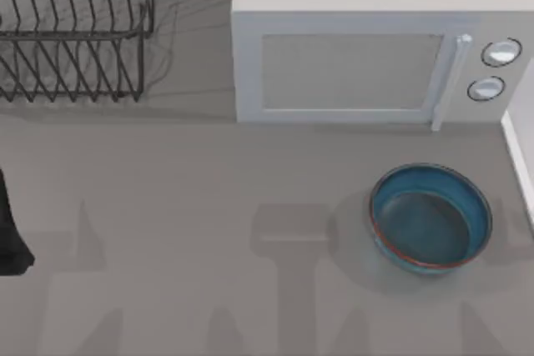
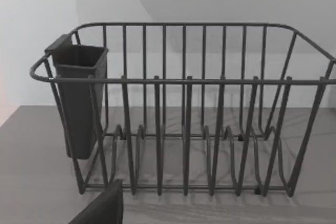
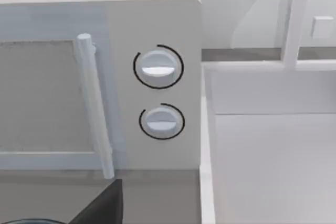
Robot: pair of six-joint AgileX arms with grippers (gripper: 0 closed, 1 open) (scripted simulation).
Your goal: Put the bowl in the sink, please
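Blue and upright, the bowl (image 1: 430, 218) sits on the grey table (image 1: 183, 206) at the lower right of the top view, in front of the white microwave (image 1: 367, 47) and just short of the sink (image 1: 519, 164), whose pale rim runs down the right edge. My left arm (image 1: 10, 231) shows as a dark shape at the far left edge, well apart from the bowl. A wire dish rack (image 1: 75, 31) stands at upper left, and in the left wrist view it carries a dark cutlery cup (image 2: 79, 98). Whether either claw is spread or pressed together, I cannot tell.
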